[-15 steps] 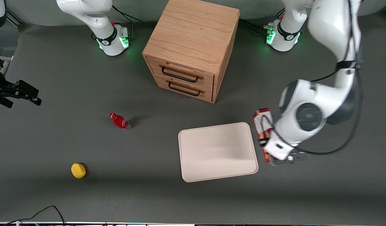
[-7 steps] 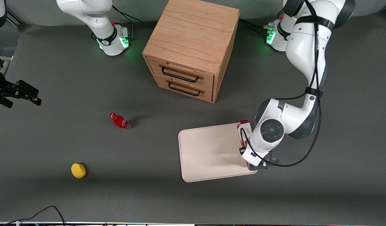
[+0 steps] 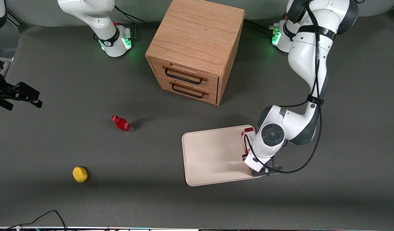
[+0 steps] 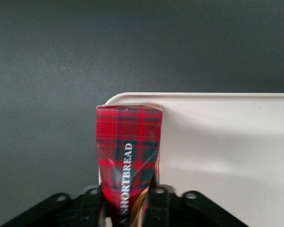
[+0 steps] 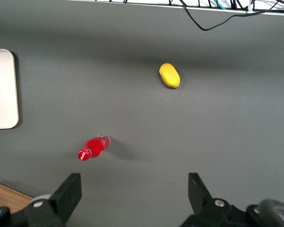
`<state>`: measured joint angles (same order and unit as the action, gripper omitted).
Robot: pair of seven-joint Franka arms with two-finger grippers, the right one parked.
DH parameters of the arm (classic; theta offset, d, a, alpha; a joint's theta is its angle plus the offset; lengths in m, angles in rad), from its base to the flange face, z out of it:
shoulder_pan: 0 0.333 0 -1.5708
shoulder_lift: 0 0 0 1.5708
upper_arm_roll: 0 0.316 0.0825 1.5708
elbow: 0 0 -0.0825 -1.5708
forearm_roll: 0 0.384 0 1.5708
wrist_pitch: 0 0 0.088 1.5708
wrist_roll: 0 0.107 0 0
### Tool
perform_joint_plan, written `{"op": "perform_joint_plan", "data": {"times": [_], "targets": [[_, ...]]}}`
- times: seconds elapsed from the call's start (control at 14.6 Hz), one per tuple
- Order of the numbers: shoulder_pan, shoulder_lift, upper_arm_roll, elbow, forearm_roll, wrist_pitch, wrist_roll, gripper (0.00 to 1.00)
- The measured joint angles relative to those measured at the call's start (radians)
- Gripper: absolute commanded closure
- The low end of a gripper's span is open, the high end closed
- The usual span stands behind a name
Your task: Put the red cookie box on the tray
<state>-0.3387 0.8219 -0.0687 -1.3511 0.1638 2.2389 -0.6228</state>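
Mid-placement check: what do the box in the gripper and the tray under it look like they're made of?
Box: printed cardboard, it seems, slightly glossy; red tartan print with creased, folded edges. The gripper is shut on it over the tray's edge nearest the working arm.
Tray: cream, matte, with rounded corners and a low moulded rim; probably plastic or moulded fibre, hard to say which.

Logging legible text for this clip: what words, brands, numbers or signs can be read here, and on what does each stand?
"SHORTBREAD": white letters on the tartan face of the red cookie box, held in the end effector over the tray edge nearest the working arm's end.
A further letter beside that word is cut off, unreadable.
Label of the small red bottle: too small to read.
Wooden drawer cabinet: no text.
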Motion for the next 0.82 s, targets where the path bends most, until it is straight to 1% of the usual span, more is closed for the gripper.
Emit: {"op": "perform_joint_plan", "data": {"times": [0.27,0.41,0.55,0.62,0.82], "targets": [[0.006,-0.023,0.004,0.033,0.005,-0.025,0.001,0.00],[0.025,-0.092,0.010,0.054,0.005,-0.145,0.045,0.00],[0.072,-0.202,0.012,0.054,-0.011,-0.285,0.156,0.00],[0.104,-0.261,0.013,0.045,-0.030,-0.344,0.234,0.00],[0.215,-0.437,0.016,-0.053,-0.074,-0.449,0.478,0.00]]}}
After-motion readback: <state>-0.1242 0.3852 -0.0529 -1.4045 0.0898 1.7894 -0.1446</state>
